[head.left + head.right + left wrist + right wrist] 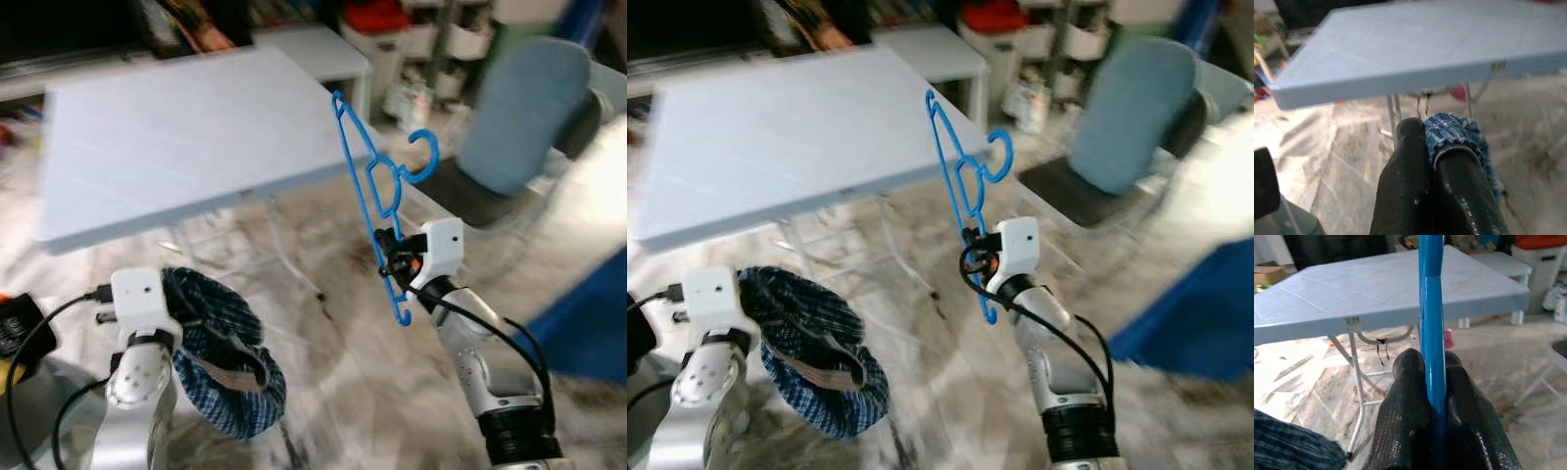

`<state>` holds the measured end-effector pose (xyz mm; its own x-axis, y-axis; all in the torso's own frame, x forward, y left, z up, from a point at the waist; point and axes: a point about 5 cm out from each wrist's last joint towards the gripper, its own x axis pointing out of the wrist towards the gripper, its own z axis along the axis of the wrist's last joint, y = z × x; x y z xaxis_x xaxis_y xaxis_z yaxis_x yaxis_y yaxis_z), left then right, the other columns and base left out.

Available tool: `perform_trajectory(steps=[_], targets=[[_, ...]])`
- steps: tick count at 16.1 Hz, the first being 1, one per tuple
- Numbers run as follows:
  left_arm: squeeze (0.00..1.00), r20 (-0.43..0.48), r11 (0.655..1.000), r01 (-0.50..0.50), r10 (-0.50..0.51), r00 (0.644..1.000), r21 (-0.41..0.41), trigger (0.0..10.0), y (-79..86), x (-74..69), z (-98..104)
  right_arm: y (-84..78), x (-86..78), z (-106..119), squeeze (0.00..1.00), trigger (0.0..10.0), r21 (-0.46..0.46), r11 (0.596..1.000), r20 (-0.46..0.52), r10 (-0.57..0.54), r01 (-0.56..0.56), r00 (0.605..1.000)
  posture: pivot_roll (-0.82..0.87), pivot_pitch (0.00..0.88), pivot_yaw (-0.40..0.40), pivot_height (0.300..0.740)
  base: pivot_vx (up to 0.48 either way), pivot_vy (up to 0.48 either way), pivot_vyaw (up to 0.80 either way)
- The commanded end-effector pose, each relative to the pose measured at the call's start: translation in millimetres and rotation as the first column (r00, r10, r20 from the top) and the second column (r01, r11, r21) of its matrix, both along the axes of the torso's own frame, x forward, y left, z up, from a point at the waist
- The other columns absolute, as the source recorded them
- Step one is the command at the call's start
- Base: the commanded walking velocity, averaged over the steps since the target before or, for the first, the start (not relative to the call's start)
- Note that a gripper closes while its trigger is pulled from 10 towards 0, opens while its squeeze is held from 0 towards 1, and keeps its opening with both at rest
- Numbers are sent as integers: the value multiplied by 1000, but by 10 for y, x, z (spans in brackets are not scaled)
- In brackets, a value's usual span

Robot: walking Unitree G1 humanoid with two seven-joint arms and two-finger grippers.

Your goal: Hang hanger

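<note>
Your folding table sits far ahead, a blue-backed chair at far right. Near left, your left gripper is clamped on a blue checked cloth. Right of centre, your right gripper pinches the blue hanger, held upright with its hook toward the chair.

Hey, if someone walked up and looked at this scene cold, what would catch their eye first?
Probably the bright blue hanger, held upright and clamped in the right end effector in front of the table's near corner. Next, the blue plaid garment gripped by the left end effector, drooping low over the marbled floor. Behind both spreads the pale blue folding table.
</note>
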<state>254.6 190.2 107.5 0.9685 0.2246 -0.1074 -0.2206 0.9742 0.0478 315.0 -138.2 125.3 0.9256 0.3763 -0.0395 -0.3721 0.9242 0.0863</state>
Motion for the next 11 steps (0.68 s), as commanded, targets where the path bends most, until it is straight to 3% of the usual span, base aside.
perform_trajectory(steps=[1,7,11], targets=[[0,5,1000,5,-5,1000,1,10000,-30,-3,4,-62,17,59,0,10000,1,1000,23,-18,18,1000,-34,0,15,740,394,0,619],[0,2,1000,-11,11,1000,7,10000,-27,4,-3,-33,31,65,0,10000,5,1000,21,-14,14,1000,-35,0,14,740,386,0,0],[0,8,1000,12,-12,1000,6,10000,-66,-1,-35,-25,19,56,0,10000,18,999,23,-28,28,999,-35,0,18,740,0,0,0]])
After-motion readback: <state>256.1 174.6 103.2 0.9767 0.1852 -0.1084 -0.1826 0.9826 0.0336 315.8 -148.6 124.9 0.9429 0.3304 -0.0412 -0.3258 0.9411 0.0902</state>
